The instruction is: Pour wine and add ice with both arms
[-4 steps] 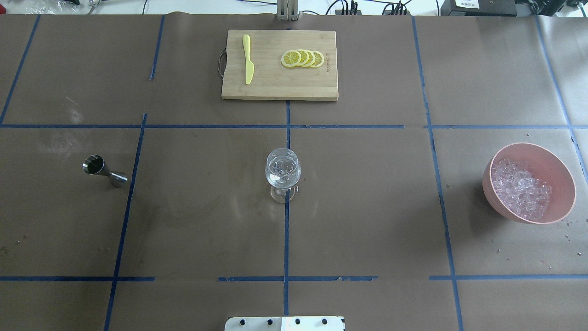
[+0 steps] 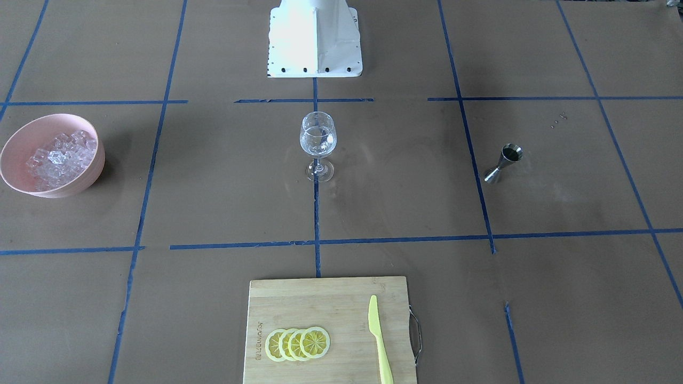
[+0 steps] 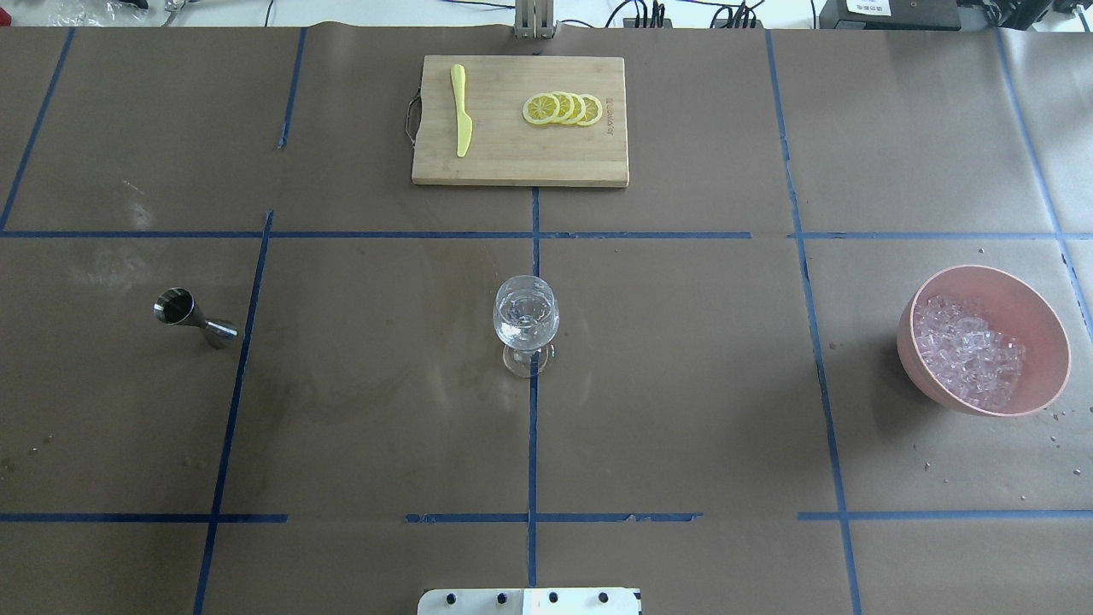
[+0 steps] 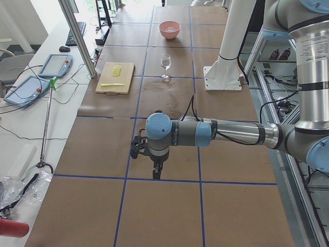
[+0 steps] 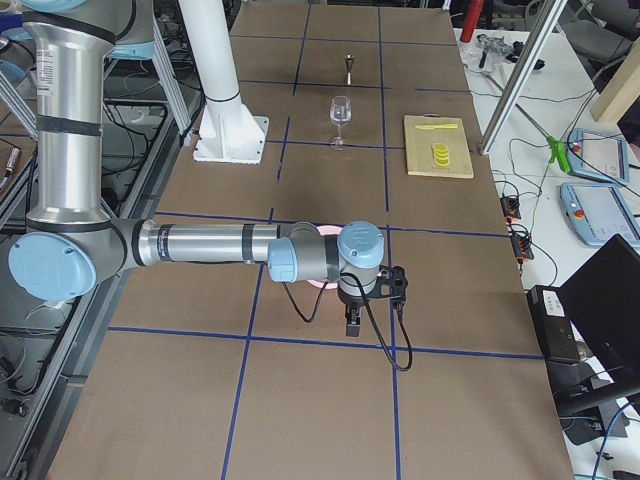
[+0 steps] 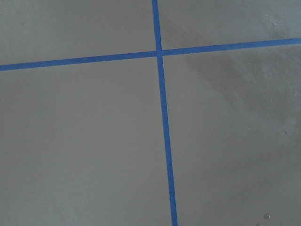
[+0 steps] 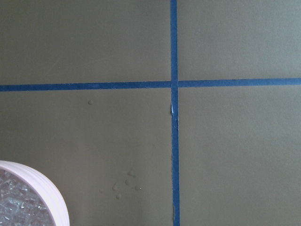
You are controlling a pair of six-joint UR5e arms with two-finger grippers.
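The wine glass point(image 3: 525, 318) point(image 2: 318, 140) stands upright at the table's centre, with a little clear wine point(image 3: 523, 312) in its bowl. The ice point(image 3: 967, 350) point(image 2: 56, 156) fills a pink bowl point(image 3: 1020, 301) point(image 2: 80, 184) on the robot's right. A steel jigger point(image 3: 195, 318) point(image 2: 503, 162) stands on the robot's left. Both arms are out of the overhead and front views. The left gripper point(image 4: 155, 176) hangs over bare table far from the jigger. Beside the bowl hangs the right gripper point(image 5: 352, 328). I cannot tell whether either is open or shut.
A wooden cutting board point(image 3: 512, 162) at the far side carries lemon slices point(image 3: 562, 108) and a yellow knife point(image 3: 461, 109). The white pedestal point(image 2: 315, 37) stands at the near edge. Blue tape lines cross the brown table cover. The right wrist view catches the bowl's rim point(image 7: 54, 197).
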